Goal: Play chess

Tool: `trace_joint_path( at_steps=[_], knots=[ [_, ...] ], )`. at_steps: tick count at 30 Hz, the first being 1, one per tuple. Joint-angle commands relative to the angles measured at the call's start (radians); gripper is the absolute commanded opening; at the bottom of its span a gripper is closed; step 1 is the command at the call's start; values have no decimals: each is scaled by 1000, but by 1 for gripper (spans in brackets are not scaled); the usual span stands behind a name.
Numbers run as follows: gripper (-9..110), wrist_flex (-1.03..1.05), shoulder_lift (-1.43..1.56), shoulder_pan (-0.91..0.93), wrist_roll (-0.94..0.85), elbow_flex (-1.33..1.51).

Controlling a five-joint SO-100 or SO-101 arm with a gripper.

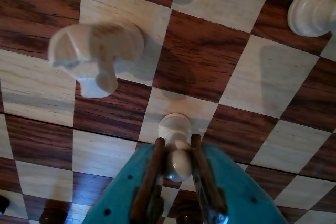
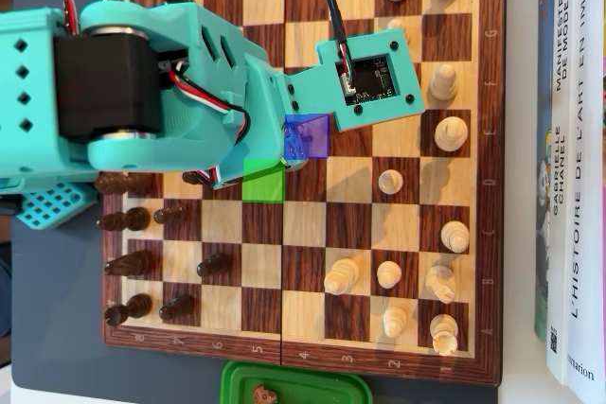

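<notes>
My teal plastic pincer (image 1: 178, 148) is clamped on a smooth, round-headed white pawn (image 1: 177, 145) at six o'clock in the wrist view, its base toward a pale square of the glossy wood-grain chessboard (image 1: 199, 56). A taller white piece (image 1: 97, 53) (blurred) looms at ten o'clock.

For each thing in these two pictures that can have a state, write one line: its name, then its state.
gripper: shut on the white pawn.
white pawn: held between the fingers, upright over the board.
chessboard: open flat, pieces standing on it.
white knight: standing upright, untouched.
green square: coloured marking on the board, no piece on it.
blue square: coloured marking, partly laid over the arm.
</notes>
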Motion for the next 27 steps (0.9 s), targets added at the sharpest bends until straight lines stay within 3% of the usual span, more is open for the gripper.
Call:
trace_joint_path(
  at_steps=[1, 27],
  knots=[
    [1, -6, 6, 12, -5, -35],
    [1, 5, 255, 89, -5, 150]
  ],
)
